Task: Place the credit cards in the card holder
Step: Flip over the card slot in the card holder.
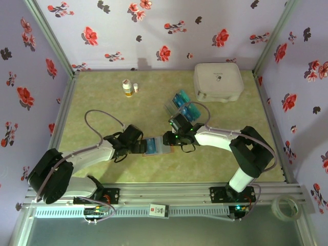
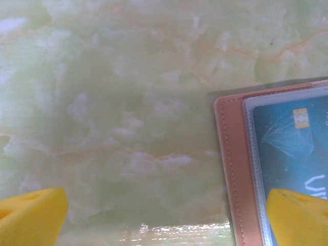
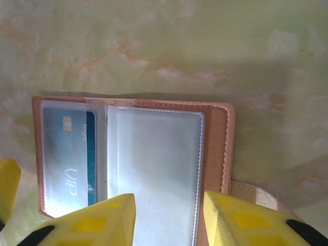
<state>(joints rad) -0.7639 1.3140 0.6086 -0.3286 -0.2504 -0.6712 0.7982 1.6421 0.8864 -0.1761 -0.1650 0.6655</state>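
status: the card holder (image 3: 218, 148) lies open and flat on the table (image 1: 102, 102), in its near half, between the two grippers. one card (image 3: 66, 154) sits in the clear sleeve nearest the left gripper (image 2: 164, 220); the other sleeve looks empty. the other cards (image 1: 184, 102) lie in the clear tray (image 1: 170, 109), well apart from the holder. the left gripper is fully released, jaws at their widest, one fingertip (image 2: 300, 218) over the holder's edge and the other over bare table; it grasps nothing. the right gripper (image 3: 169, 218) is low over the empty sleeve, jaws partly apart, nothing clamped between them; whether its fingertips press on the holder cannot be told. judgement: the task is part done, and the next step is likely to fetch a card from the tray. hazards: if a fingertip is touching the holder when its arm lifts away, the light holder may slide, turn or fold shut. the sleeve mouth lies flat, so a card fed in at a poor angle may ride over the plastic instead of entering. the cards in the tray are thin and close together, so a grasp may take two or slip off. the two grippers work close together, so contact between them is possible.
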